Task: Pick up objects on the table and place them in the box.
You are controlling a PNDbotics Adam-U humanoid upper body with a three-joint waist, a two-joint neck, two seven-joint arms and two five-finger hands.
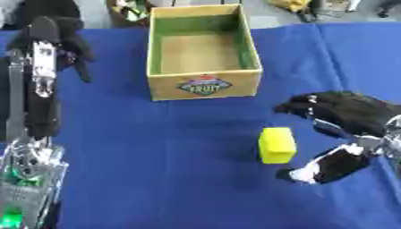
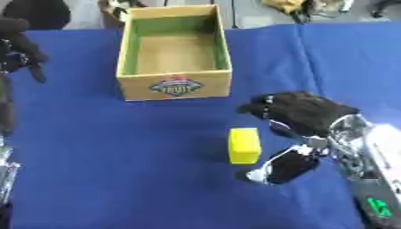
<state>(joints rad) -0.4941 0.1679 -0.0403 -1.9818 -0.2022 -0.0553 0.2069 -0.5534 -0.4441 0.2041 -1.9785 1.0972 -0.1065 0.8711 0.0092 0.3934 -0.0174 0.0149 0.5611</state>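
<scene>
Table's covered in a blue cloth (image 1: pixel 172 147) – matt, a few soft creases. The box (image 1: pixel 205 85) looks like plain matt cardboard, green inside. Yellow block (image 1: pixel 276 144) seems smooth. Right hand (image 2: pixel 301 112) – matt black, silvery shiny metal behind.

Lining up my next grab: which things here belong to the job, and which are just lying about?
Job:
- yellow block, on the blue tablecloth, untouched
- box, seemingly nothing inside
- right hand, open beside the block
- left hand, raised, idle

Lying about:
- clutter beyond the table's far edge, too unclear to identify
</scene>
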